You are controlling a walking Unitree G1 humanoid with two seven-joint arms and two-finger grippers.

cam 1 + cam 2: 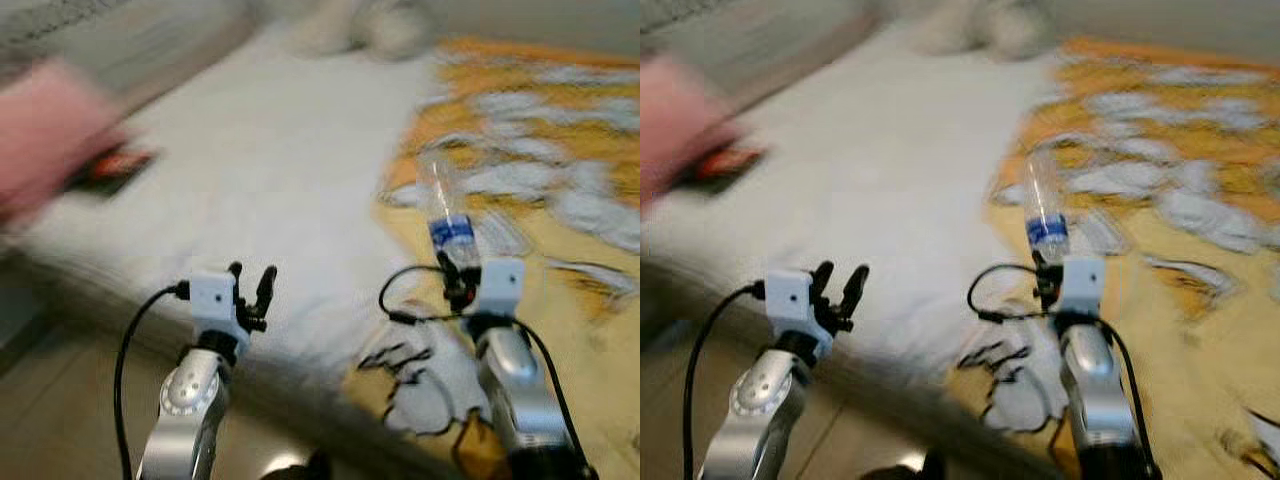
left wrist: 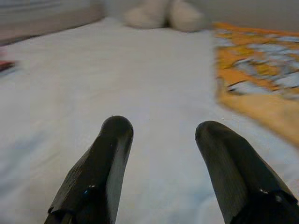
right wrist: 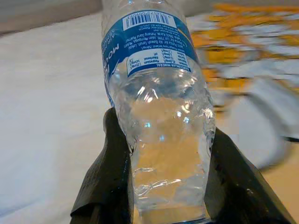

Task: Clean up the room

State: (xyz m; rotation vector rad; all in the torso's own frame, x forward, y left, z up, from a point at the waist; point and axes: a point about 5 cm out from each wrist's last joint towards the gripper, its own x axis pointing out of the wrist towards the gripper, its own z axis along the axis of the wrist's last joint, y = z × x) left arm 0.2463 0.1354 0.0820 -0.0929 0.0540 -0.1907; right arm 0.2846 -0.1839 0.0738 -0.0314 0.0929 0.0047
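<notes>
On the far left of the white bed (image 1: 270, 170) lies one small red-and-black item (image 1: 118, 165), too blurred to name, beside a pink blur. The left end effector (image 1: 251, 285) hovers over the bed's near edge, fingers spread and empty. To the right, the right end effector (image 1: 456, 277) is clamped on one clear plastic bottle (image 1: 445, 215), its long axis running up and away from the fingers, above an orange patterned blanket (image 1: 560, 150). One pale plush toy (image 2: 163, 14) sits far ahead. The bottle probably needs a bin next.
</notes>
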